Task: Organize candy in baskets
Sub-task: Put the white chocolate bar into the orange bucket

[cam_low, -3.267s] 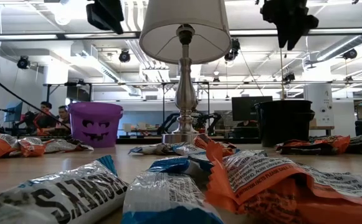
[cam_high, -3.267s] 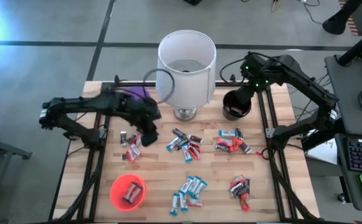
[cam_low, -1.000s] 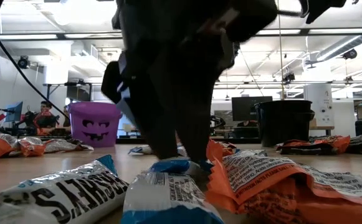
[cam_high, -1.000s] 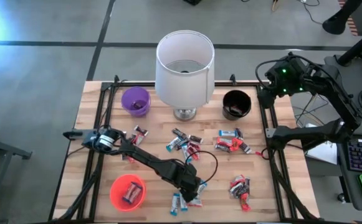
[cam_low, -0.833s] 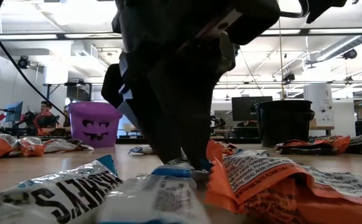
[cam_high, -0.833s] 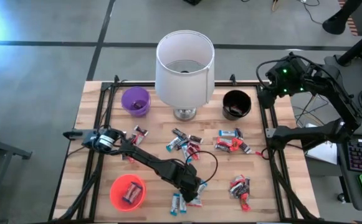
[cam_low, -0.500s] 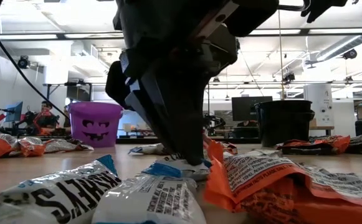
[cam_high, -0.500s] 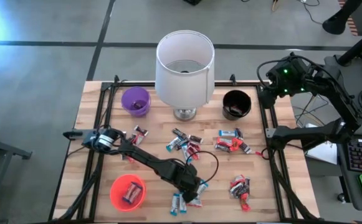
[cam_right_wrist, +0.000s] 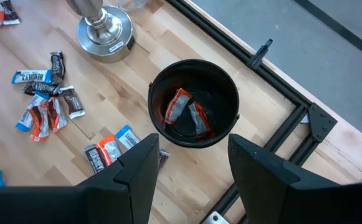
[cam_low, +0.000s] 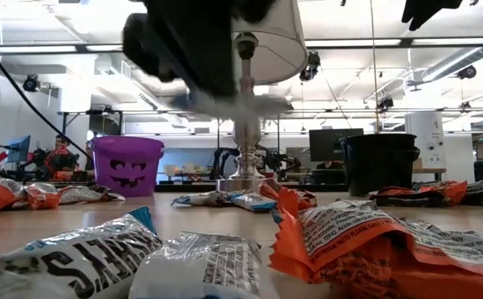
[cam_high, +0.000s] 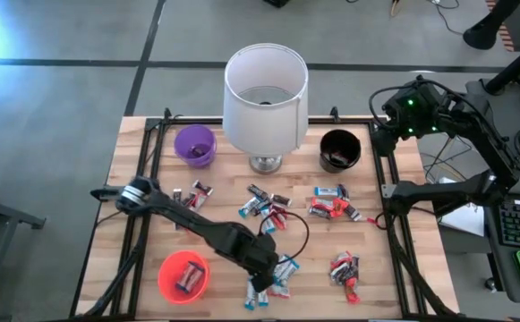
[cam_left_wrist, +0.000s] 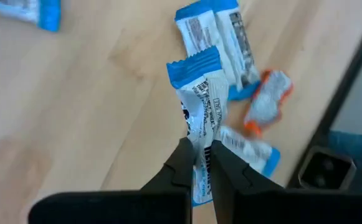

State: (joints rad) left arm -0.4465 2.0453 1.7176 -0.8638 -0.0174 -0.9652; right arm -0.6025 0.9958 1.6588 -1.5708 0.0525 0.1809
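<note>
Wooden tabletop point(cam_high: 143, 179) with candy scattered across it. Left hand point(cam_left_wrist: 200, 163) is clamped on a blue-and-white bar point(cam_left_wrist: 199, 93), lifted clear of the wood; more blue-and-white bars point(cam_left_wrist: 221, 43) lie just below it. Orange-red basket point(cam_high: 183, 275) sits near that hand, holding candy. Further off, purple basket point(cam_high: 194, 145) is beside the lamp point(cam_high: 264, 94). Right hand point(cam_right_wrist: 190, 168) hangs with fingers spread, empty, up and to the right of the black basket point(cam_right_wrist: 196, 102), which has two orange-wrapped pieces inside.

"HERSHEY'S", upside down, on candy wrapper point(cam_low: 75, 262)
</note>
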